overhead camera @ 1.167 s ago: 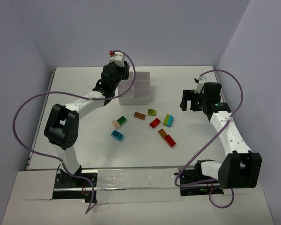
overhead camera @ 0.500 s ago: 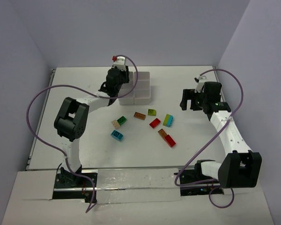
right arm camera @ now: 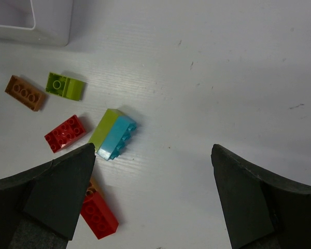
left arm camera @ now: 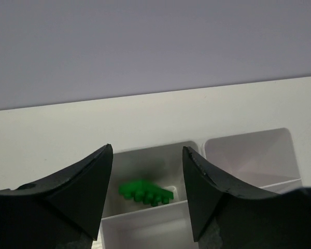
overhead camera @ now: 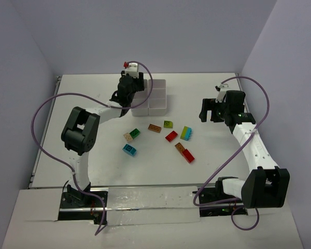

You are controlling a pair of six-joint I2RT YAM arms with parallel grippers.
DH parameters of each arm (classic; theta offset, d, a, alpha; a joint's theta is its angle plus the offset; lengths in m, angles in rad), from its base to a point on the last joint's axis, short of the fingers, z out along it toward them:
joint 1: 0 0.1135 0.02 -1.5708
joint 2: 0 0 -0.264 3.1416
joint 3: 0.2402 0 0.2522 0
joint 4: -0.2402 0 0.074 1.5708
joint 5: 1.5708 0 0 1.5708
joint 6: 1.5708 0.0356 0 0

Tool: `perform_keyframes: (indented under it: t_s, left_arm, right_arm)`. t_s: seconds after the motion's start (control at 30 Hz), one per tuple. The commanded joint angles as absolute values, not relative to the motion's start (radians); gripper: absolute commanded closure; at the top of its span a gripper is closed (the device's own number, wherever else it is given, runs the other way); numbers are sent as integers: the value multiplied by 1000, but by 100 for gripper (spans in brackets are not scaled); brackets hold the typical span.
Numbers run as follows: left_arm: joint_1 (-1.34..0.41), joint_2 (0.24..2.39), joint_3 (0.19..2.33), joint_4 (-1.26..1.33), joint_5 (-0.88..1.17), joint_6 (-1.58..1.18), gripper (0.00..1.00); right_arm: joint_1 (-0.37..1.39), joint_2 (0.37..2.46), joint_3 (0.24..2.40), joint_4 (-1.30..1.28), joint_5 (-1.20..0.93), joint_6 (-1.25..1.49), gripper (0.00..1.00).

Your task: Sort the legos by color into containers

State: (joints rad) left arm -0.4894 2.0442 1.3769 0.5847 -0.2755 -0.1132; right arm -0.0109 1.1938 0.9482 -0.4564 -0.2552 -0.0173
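The white six-compartment tray (overhead camera: 164, 96) stands at the back middle. My left gripper (overhead camera: 130, 94) hangs open over its left side. In the left wrist view the gripper (left arm camera: 147, 155) is empty, and a green brick (left arm camera: 145, 191) lies in a tray compartment (left arm camera: 145, 224) below it. My right gripper (overhead camera: 209, 112) is open and empty, right of the loose bricks. In its wrist view (right arm camera: 153, 155) I see a lime-cyan brick (right arm camera: 113, 134), two red bricks (right arm camera: 66, 133) (right arm camera: 98, 215), a lime one (right arm camera: 65, 85) and a brown one (right arm camera: 24, 93).
Loose bricks lie mid-table: tan-and-green pair (overhead camera: 131, 135), cyan (overhead camera: 129, 150), orange-brown (overhead camera: 155, 128), lime (overhead camera: 168, 124), red (overhead camera: 171, 136), lime-cyan (overhead camera: 186, 133), orange (overhead camera: 180, 147) and red (overhead camera: 188, 156). Walls close the back and sides.
The left arm's elbow swung right and its gripper shifted slightly farther over the tray. The right arm and the loose bricks have not moved.
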Motion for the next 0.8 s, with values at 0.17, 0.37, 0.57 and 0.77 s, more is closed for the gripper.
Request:
perform_keyframes:
  t_s: [0.17, 0.37, 0.57, 0.77]
  left_arm:
    - [-485, 1709, 1233, 442, -110, -81, 30]
    - [-484, 1461, 1059, -10, 257, 60, 33]
    - [-484, 1407, 988, -253, 417, 188, 22]
    - [-494, 1552, 1102, -452, 401, 254, 15]
  right_arm:
    - [-5, 1163, 980, -429, -285, -5, 0]
    - [-5, 1137, 966, -429, -300, -9, 0]
    - [-5, 1134, 963, -429, -311, -7, 0]
    - [-5, 1128, 970, -437, -311, -6, 0]
